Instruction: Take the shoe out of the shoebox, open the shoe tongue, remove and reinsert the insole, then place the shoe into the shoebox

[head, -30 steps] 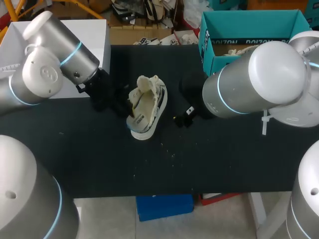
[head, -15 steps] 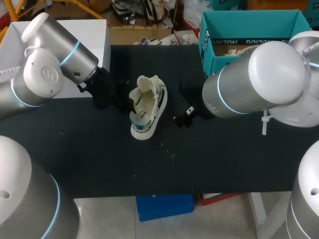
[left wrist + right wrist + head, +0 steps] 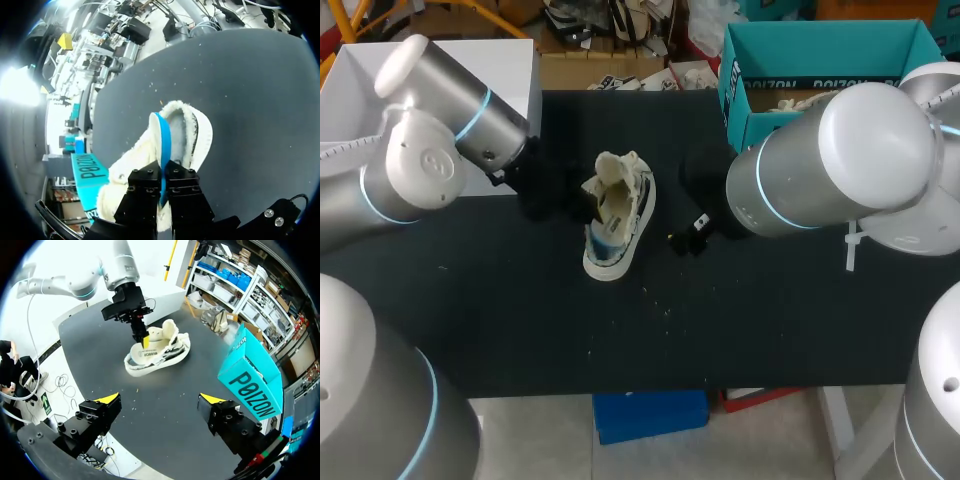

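A cream fleecy shoe (image 3: 620, 215) lies in the middle of the black table, heel toward the front edge. Its blue insole (image 3: 164, 142) stands on edge in the shoe's opening. My left gripper (image 3: 164, 176) is shut on the insole's side edge, at the middle of the shoe's left side. In the right wrist view the same gripper (image 3: 145, 341) shows its yellow tip at the shoe (image 3: 159, 351). My right gripper (image 3: 161, 399) stands open with nothing between its fingers, a good way short of the shoe.
The teal shoebox (image 3: 820, 45) stands open at the back right (image 3: 250, 382). A white box (image 3: 510, 70) sits at the back left. My right arm (image 3: 820, 160) hangs over the table's right side.
My left gripper has shut on the insole and shifted right. The shoe has stayed as it was, but the blue insole has tilted in it. The right arm has not moved.
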You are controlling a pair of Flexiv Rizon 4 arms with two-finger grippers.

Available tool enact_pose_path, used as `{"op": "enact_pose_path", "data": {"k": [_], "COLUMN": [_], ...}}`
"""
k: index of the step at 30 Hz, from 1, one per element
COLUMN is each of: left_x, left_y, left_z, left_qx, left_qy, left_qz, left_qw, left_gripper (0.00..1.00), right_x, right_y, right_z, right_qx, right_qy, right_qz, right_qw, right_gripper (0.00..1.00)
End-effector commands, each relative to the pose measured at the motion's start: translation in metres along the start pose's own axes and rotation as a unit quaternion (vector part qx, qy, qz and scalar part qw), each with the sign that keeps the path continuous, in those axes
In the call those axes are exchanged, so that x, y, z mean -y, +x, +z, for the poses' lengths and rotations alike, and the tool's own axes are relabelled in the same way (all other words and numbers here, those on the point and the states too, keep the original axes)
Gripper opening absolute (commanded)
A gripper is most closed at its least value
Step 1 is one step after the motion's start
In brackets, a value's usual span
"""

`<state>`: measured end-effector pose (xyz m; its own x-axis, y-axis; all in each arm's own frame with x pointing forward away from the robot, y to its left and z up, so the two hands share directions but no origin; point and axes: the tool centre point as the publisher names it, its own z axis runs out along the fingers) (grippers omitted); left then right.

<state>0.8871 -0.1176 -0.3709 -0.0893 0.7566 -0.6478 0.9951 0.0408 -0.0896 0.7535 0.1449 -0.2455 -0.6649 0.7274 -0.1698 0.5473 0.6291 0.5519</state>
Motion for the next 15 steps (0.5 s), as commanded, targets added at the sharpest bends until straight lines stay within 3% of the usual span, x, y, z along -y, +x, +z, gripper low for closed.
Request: {"op": "enact_pose_path", "data": {"k": [1, 10, 15], "left_x": [-0.011, -0.022, -0.014], "left_y": [-0.003, -0.005, -0.003], "left_z": [0.01, 0.02, 0.023], "left_qx": [-0.009, -0.022, -0.038], "left_qy": [-0.005, -0.019, -0.005], "left_qz": [-0.003, -0.008, 0.007], "left_qw": [1.0, 1.0, 0.999], "left_gripper": [0.0, 0.0, 0.0], "right_x": [0.001, 0.001, 0.001], "right_y": [0.0, 0.0, 0.0], "right_z": [0.0, 0.0, 0.0], "right_qx": [0.0, 0.0, 0.0], "right_qy": [-0.001, -0.001, -0.001], "right_qz": [0.0, 0.0, 0.0], "right_qw": [1.0, 1.0, 1.0], "right_gripper": [1.0, 1.0, 1.0]}}
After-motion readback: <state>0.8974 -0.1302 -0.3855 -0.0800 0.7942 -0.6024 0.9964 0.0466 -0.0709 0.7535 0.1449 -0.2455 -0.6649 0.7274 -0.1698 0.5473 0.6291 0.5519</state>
